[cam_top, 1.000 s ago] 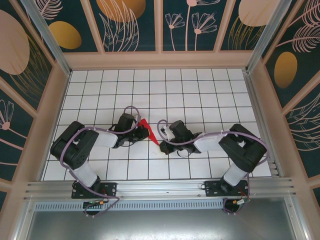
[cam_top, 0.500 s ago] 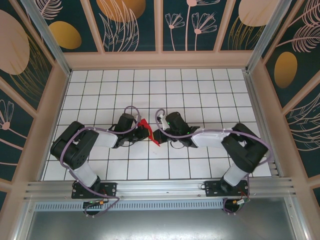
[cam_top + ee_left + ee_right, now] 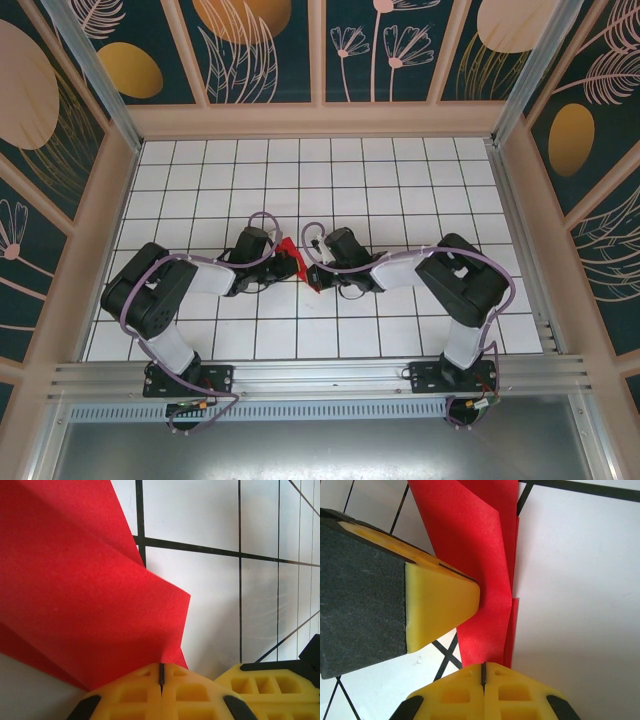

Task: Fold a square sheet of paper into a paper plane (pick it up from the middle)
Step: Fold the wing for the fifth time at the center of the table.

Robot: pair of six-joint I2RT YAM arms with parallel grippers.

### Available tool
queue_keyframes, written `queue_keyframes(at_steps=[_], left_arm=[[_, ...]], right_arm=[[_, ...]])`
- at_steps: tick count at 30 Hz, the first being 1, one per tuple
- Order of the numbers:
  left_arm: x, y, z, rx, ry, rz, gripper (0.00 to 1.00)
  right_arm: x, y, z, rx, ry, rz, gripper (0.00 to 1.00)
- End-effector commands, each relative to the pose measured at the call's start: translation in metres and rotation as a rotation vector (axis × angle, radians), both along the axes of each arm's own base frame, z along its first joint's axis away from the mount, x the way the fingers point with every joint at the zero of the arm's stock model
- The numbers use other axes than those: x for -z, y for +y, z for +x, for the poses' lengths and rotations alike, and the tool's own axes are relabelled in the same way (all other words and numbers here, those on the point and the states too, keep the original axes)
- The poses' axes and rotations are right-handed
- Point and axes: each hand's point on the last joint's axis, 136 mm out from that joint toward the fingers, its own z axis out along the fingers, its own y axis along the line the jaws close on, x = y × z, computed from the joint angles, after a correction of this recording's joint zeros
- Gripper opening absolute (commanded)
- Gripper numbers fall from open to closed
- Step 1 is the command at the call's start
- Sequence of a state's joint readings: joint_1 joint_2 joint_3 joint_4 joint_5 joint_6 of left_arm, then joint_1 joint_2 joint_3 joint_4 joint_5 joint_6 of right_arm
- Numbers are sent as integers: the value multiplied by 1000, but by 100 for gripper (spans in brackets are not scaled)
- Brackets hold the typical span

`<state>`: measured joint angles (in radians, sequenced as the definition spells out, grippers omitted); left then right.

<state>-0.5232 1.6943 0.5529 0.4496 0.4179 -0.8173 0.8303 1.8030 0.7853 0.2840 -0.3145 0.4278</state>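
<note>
The square sheet of paper (image 3: 290,247) is bright red and folded into a narrow layered strip with raised flaps, not a paper plane shape. It lies mid-table between the two grippers. My left gripper (image 3: 293,266) is shut, and its tip (image 3: 161,672) holds the sheet's (image 3: 75,590) lower corner. My right gripper (image 3: 316,270) is shut too, with its tip (image 3: 483,669) against the end of the strip (image 3: 480,555). The left gripper's finger (image 3: 440,600) touches the strip from the left. Paper under both tips is hidden.
The white gridded table (image 3: 400,180) stretches open behind and to both sides of the grippers. Dark teal enclosure walls (image 3: 320,120) in beige frames ring it. An aluminium rail (image 3: 320,375) runs along the near edge above both arm bases.
My right gripper has moved a short way left and away from the near edge along the red paper, and its arm has swung in with it. The left gripper and the paper have stayed put.
</note>
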Motion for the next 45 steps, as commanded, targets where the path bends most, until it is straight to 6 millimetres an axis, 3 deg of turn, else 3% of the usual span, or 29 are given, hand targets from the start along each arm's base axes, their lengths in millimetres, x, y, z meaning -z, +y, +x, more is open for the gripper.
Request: queue_keyframes(at_steps=[1,4,9,19,36,41,45], left_arm=[[0,7,7,0,-48,73,3],[-13,7,20,22,-120,119,11],[-32,15,38,21,-202,179,24],[-30,34,51,13,-203,189,24],[-6,51,59,-19,-200,215,22],[21,64,61,-29,-160,268,22],[30,75,59,-60,-134,275,23]], right_arm=[[34,-22,-12,1,76,-142,0],[48,-33,-18,-4,102,-204,0],[56,-35,-19,-15,112,-233,0],[60,-33,-21,-19,148,-222,0],[64,-40,-27,-17,178,-244,0],[65,-41,-29,-19,190,-248,0],[68,-45,-33,-19,204,-260,0]])
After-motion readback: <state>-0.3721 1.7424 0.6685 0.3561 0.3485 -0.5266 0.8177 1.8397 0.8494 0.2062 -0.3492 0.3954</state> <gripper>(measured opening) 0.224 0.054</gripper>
